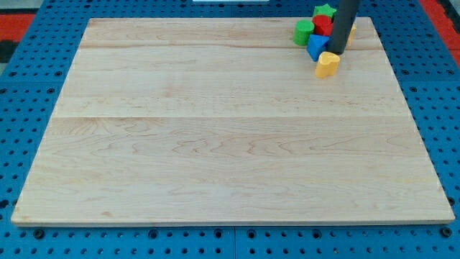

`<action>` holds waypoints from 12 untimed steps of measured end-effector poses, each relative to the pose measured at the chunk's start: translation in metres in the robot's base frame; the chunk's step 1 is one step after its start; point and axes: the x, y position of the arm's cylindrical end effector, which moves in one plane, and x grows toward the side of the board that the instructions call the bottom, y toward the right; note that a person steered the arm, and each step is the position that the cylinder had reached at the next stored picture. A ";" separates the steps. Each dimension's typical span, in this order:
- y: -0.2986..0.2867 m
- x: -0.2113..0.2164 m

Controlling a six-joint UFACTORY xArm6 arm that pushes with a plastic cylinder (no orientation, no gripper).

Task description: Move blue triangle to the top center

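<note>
My tip [336, 52] has no jaws to open or close; it's a bare rod, down at the far right, touching the right side of the small blue triangle block [315, 47]. A yellow block [327, 64] sits just nearer, a green cylinder [303, 32] left. I'd push steadily leftward along the pale wooden board [215, 144], staying behind the triangle's middle so it doesn't spin off.
</note>
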 end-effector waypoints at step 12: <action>-0.250 -0.065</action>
